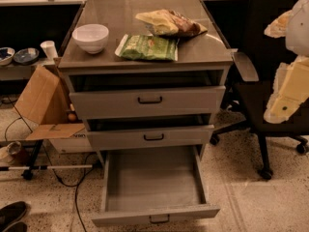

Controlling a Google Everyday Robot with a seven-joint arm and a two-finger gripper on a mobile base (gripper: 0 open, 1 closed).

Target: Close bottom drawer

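The bottom drawer of the grey cabinet is pulled far out toward me. Its short front panel with a small dark bar handle is near the lower edge of the view, and its long grey tray holds nothing. The middle drawer and the top drawer above it stand slightly out. My gripper shows as a white and cream shape at the right edge of the view. It is above and to the right of the bottom drawer, well apart from it, in front of the chair.
A white bowl, a green bag and a yellow-brown bag lie on the cabinet top. A black office chair stands close on the right. A cardboard box, cables and shoes are on the left.
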